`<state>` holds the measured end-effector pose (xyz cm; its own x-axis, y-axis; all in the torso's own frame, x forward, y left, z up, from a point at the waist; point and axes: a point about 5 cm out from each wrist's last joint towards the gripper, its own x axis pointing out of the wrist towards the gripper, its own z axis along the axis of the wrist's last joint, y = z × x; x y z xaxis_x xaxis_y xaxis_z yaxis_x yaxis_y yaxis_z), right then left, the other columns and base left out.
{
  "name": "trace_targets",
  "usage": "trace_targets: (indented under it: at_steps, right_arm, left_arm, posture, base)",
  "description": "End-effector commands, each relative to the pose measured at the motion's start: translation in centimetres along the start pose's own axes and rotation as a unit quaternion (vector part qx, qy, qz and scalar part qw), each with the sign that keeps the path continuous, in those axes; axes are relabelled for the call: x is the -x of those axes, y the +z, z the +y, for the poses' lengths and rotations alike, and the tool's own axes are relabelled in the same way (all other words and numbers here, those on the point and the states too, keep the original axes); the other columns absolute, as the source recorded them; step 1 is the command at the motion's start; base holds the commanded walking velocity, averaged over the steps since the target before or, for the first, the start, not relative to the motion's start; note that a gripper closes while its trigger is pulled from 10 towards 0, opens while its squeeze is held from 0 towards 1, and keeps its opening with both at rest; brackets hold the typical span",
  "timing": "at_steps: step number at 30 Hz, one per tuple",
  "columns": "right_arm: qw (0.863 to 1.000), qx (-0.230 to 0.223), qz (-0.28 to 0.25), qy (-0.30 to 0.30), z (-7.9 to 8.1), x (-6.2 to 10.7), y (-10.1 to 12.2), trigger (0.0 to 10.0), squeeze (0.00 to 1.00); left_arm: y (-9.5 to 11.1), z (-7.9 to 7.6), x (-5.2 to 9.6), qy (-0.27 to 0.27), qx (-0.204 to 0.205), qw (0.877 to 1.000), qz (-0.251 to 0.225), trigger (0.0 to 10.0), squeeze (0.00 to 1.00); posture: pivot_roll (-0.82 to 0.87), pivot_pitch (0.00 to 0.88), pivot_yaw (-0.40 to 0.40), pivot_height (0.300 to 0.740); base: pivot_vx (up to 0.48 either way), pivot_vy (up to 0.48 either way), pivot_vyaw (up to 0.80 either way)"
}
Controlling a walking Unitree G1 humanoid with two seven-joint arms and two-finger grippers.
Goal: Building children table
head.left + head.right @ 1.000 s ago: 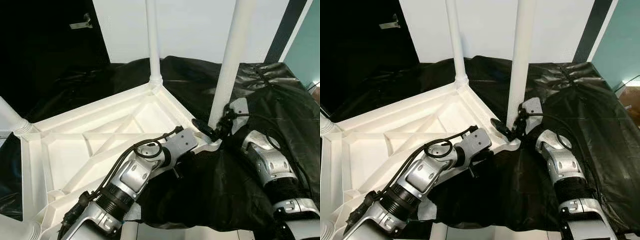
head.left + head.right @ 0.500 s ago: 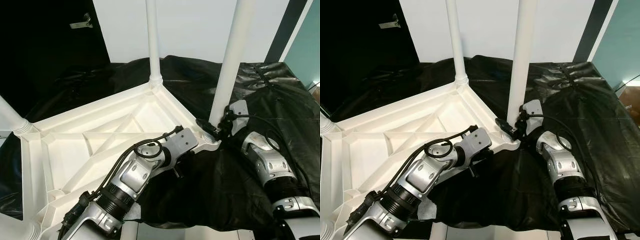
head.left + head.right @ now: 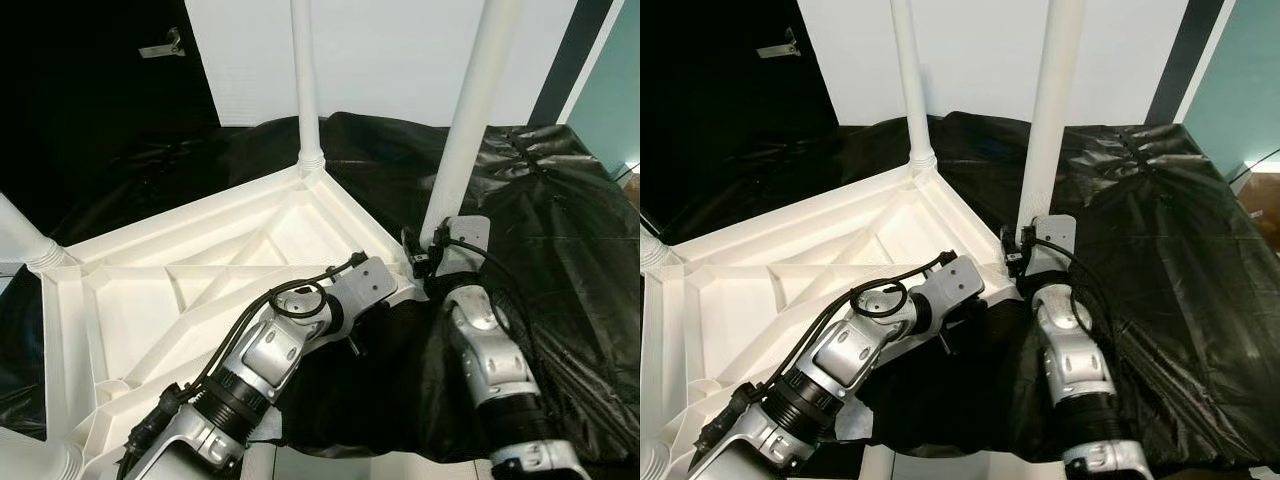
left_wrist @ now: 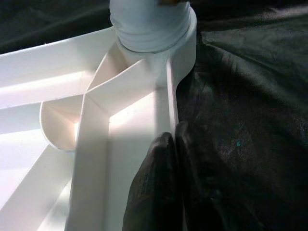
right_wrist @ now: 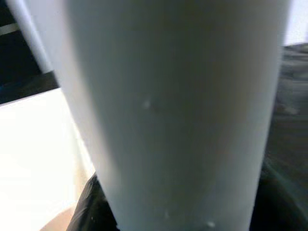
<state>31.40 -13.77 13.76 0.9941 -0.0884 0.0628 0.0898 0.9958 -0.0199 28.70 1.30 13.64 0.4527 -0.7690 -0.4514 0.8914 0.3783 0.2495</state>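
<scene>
1. Right pincer (image 3: pixel 418 262) sits at the foot of the near white leg (image 3: pixel 468 120), close against it. The right wrist view has the leg very near, with dark finger parts at each side of it, so I judge the fingers are around the leg, but whether they really squeeze it I cannot tell.
2. Left pincer (image 4: pixel 168 187) is pressed together on the thin rim of the upside-down tabletop (image 3: pixel 150 300), just beside the corner socket (image 4: pixel 151 29) where that leg goes in.
3. The children table lies upside down on a bench covered with black sheet (image 3: pixel 560 200), its underside facing up.
4. Progress, as I judge it: the far leg (image 3: pixel 304 80) stands in its corner, a leg at the robot's left (image 3: pixel 20 235) is in place too, and a fourth one (image 3: pixel 35 462) shows at the lowest corner. So the work looks nearly finished; what remains is probably seating or tightening the near leg, then turning the table over.
5. Materials: the tabletop is smooth white moulded plastic with thin upright ribs making triangles. The legs are plain round tubes with ringed collars at the base. The sheet is glossy, wrinkled and soft.
</scene>
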Motion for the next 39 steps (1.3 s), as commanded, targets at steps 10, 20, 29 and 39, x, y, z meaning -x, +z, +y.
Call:
trace_targets:
  at_steps: [10,20,29,39]
  right_arm:
    - [0.998,-0.015,0.054,-0.016,0.6,1.0,-2.0,10.0,0.0]
    - [0.999,-0.035,-0.001,0.002,0.6,1.0,-0.2,10.0,1.0]
    - [0.995,-0.03,-0.033,0.088,-2.6,2.3,0.0,10.0,1.0]
    - [0.979,0.013,-0.004,0.203,-5.1,1.7,-0.6,10.0,0.0]
  left_arm:
    - [0.5,-0.2,0.3,0.004,-0.011,1.0,-0.007,10.0,0.0]
    - [0.3,-0.4,0.3,0.005,-0.008,1.0,-0.006,10.0,0.0]
    - [0.1,-0.2,0.3,0.009,-0.008,1.0,-0.004,10.0,0.0]
    - [0.3,-0.2,0.1,0.01,-0.009,1.0,-0.007,10.0,0.0]
  posture:
    - [-0.06,0.0,0.017,0.74]
    - [-0.06,0.0,0.012,0.74]
    - [-0.07,0.0,0.007,0.74]
    - [-0.08,0.0,0.008,0.74]
  base:
    - [0.0,0.0,0.0]
    - [0.0,0.0,0.0]
    - [0.0,0.0,0.0]
    - [0.0,0.0,0.0]
